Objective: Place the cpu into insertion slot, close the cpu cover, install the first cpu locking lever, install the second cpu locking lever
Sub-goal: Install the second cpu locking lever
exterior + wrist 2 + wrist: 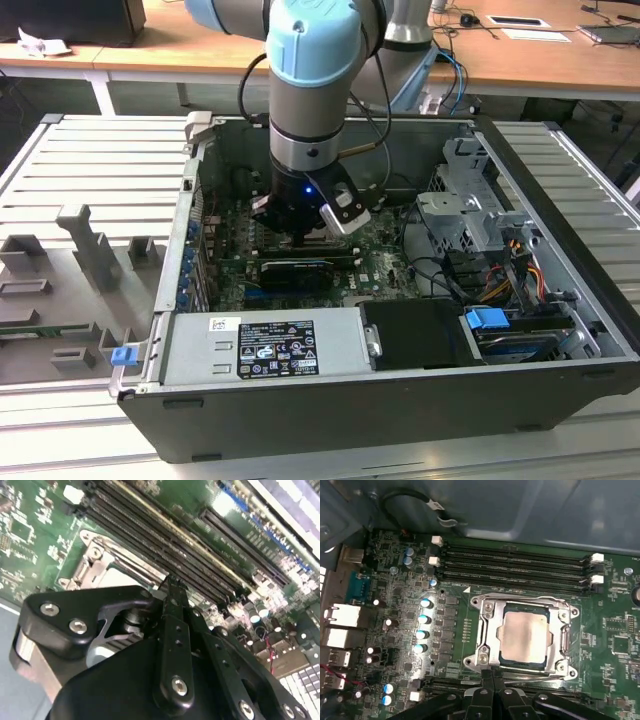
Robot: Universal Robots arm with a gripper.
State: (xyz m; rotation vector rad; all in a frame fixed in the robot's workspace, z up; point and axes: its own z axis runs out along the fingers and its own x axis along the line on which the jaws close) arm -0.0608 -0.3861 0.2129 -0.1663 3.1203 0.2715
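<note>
**Robot pincer at the edge of a seated processor socket**

The pincer (pixel 492 690) reaches down inside an open computer case, its 2 black fingers pressed together with no gap showing between them, pinching nothing that can be seen. In the first wrist view the fingertips sit at the socket's near edge, touching or just beside a thin metal lever (pixel 540 679) that runs along that side; whether the tips actually bear on it cannot be told.

Just beyond the tips lies the cpu (pixel 526 635), a pale silver-beige square, lying flat in the insertion slot (pixel 526 666). The cpu cover (pixel 489 632), a silver frame with a large window, is down around the chip, so placing the chip and closing the cover look done. Whether either lever is hooked cannot be told.

Past the socket run 4 long black memory slots (pixel 515 565) with white clips, all on a green circuit board (pixel 395 595). In the exterior view the robot arm (pixel 310 90) drops into the grey computer case (pixel 560 300), which rests on a ribbed grey desk (pixel 90 160).

Risk, as a judgement: the narrow closed tips could slide off the thin springy lever, which might snap back, or the tips could scrape the board or press the cover unevenly onto the chip.
</note>
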